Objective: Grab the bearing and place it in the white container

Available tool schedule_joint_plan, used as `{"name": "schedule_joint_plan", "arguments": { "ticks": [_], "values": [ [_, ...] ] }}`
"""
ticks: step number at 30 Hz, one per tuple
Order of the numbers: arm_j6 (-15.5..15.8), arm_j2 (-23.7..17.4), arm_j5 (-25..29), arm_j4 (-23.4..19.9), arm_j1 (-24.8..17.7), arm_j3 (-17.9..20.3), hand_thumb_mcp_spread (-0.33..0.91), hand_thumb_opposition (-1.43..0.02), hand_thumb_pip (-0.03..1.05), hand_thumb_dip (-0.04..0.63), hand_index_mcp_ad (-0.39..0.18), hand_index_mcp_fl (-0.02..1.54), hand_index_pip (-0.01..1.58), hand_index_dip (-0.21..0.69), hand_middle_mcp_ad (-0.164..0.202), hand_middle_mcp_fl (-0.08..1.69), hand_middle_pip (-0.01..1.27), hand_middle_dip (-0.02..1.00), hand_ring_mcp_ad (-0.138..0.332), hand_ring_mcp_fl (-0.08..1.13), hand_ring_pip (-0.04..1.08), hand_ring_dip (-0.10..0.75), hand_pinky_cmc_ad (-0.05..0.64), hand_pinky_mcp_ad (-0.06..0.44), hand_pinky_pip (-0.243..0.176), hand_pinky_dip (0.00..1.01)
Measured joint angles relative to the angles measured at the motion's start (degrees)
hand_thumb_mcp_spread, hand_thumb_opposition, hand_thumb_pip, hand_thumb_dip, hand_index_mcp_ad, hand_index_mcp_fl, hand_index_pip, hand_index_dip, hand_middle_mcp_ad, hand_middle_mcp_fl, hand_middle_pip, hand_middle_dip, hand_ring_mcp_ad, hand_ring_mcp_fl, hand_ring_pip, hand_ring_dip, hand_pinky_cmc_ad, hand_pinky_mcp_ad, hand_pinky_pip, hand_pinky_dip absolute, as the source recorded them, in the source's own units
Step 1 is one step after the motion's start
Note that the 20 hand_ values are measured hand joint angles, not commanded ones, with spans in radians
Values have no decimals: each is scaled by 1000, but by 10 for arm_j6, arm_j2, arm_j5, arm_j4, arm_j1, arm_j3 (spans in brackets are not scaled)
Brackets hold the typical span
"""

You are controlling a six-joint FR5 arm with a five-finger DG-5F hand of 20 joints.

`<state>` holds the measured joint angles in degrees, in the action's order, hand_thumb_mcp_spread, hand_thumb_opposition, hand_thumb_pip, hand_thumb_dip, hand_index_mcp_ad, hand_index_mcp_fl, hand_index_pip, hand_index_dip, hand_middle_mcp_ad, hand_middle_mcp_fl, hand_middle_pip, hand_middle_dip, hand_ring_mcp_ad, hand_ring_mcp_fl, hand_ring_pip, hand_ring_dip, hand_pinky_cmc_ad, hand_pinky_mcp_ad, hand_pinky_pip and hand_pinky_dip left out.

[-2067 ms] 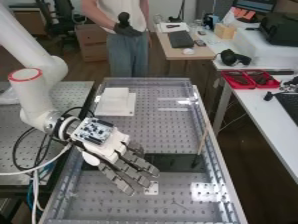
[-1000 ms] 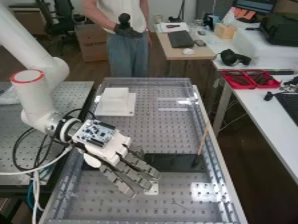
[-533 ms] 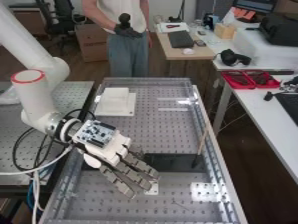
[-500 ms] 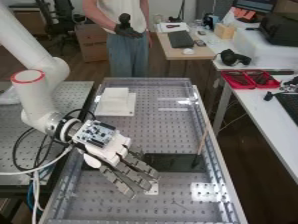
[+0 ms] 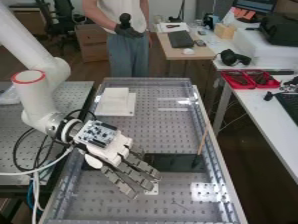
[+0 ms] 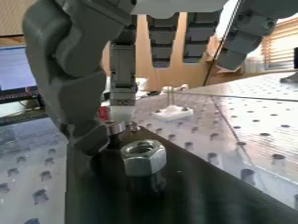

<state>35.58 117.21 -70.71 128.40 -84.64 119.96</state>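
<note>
The dark grey hand with a white back shell [image 5: 114, 151] is low over the near half of the counter, and whether it is open or closed, or grips anything, I cannot tell. Right up against it in the wrist view is a small silver metal cylinder [image 6: 116, 128], which I take to be the bearing; I cannot tell whether it rests on the flat black plate [image 5: 176, 162] or is clear of it. The first risk is the hold: the piece is small, smooth and round, so a contact off its middle could squirt it out or tip it and set it rolling. The second is the crowding. A silver hexagonal metal nut [image 6: 144, 157] stands on the plate just beside it, and a careless sweep could knock that over or take it in by mistake. Pressing too low could also jam the hand on the plate.

As for pose, the white jointed arm [image 5: 30, 97] comes in from the left, and the hand slants down toward the near right, its back facing up. Well apart, at the far left of the perforated grey metal counter [image 5: 166, 135], lies a low white square block-like piece [image 5: 115, 105], probably the container; a loose hold could fail on that long carry.
</note>
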Motion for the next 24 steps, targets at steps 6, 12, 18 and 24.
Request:
{"name": "schedule_joint_plan", "arguments": {
  "ticks": [6,12,18,24],
  "values": [
    [1,0,-2,2,2,0,487,-855,503,304,-126,192,1382,241,66,21,148,155,115,14,101,42,347,243,-61,143],
    [1,-2,-2,2,2,0,487,-855,503,300,-127,192,1382,241,65,21,148,154,113,14,101,42,347,243,-61,140],
    [0,-3,-1,2,1,2,487,-855,503,300,-127,192,1381,230,65,17,148,157,113,14,101,42,347,243,-61,143],
    [2,-3,-1,1,1,4,483,-855,503,300,-134,192,1381,234,68,21,148,154,113,14,101,42,347,239,-61,143]
  ]
}}
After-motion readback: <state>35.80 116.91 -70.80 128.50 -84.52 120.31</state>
